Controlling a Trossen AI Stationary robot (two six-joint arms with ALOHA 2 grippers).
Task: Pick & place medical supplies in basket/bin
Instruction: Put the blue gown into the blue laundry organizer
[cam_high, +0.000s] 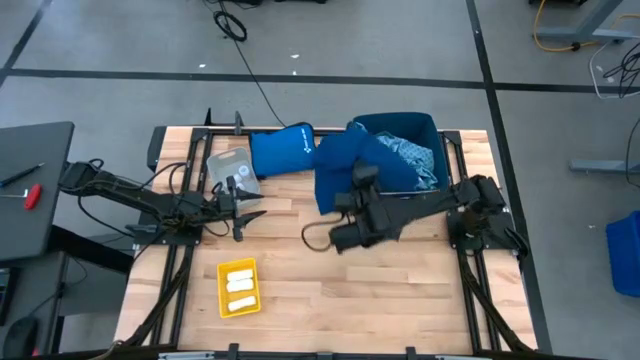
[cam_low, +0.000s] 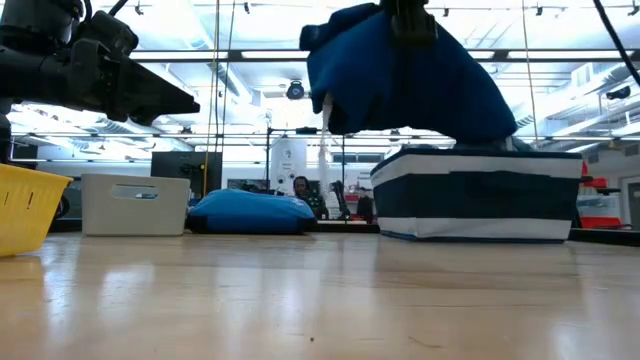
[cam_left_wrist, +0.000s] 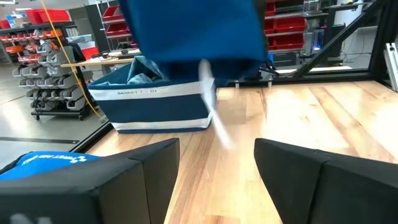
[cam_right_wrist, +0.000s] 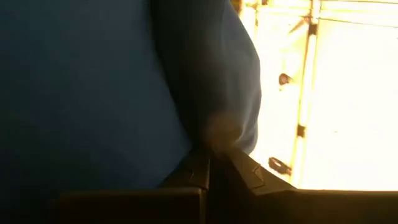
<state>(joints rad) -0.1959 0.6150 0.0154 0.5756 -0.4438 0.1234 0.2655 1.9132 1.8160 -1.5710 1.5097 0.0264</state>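
Note:
My right gripper (cam_high: 347, 203) is shut on the plain navy garment (cam_low: 400, 75), high over the table just left of the navy basket (cam_high: 425, 128). A white drawstring (cam_low: 325, 112) dangles from the garment. The light-blue patterned garment (cam_high: 412, 152) lies inside the basket. Several white rolls (cam_high: 239, 284) sit in a yellow tray (cam_high: 222, 296) near the front edge. My left gripper (cam_high: 248, 206) hangs open over the table's left half, touching nothing. No vials show. My right gripper pinches a bunched fold of the navy garment (cam_right_wrist: 214, 134) between its two shut fingers (cam_right_wrist: 249, 174). The garment hangs below the gripper, lifted off the table, while its right part (cam_low: 485, 128) trails onto the basket's rim.
A royal-blue padded pouch (cam_high: 283, 150) with a white logo lies by the far edge, left of the basket. A pale grey box (cam_high: 231, 168) stands beside it, close to my left gripper. Bare wood (cam_high: 380, 290) spreads across the near half.

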